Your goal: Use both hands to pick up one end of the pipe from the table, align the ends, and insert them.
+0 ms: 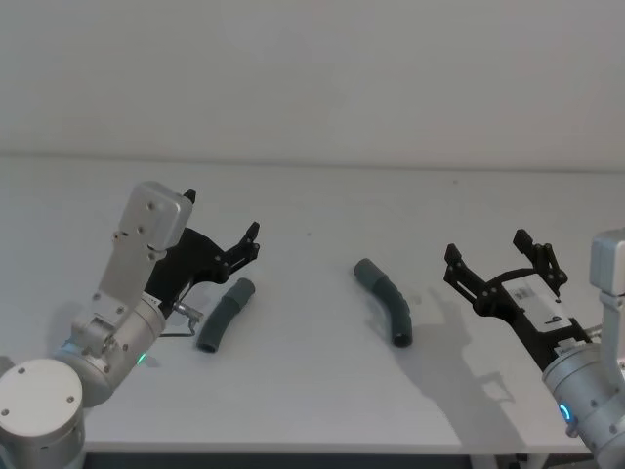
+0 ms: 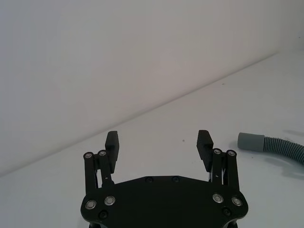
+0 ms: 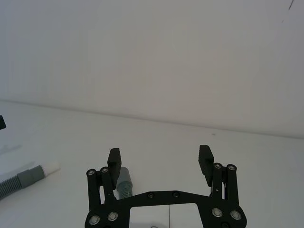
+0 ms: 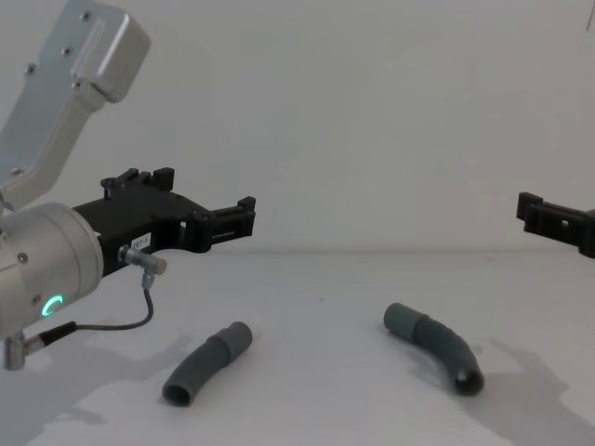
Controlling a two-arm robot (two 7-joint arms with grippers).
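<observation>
Hovering wide open and empty, the left pincer (image 1: 223,215) hangs just above the left pipe (image 1: 225,313) lying on the tabletop (image 1: 312,391), while the right pincer (image 1: 486,246), equally spread and empty, hangs right of the right pipe (image 1: 386,298).

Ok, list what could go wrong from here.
1. The left pipe and right pipe lie loose on the table; the open left pincer or right pincer might nudge one away.
2. Both curve, so their cuffs may meet angled and jam.
3. The left arm's cable hangs near the left pipe and might snag.
</observation>
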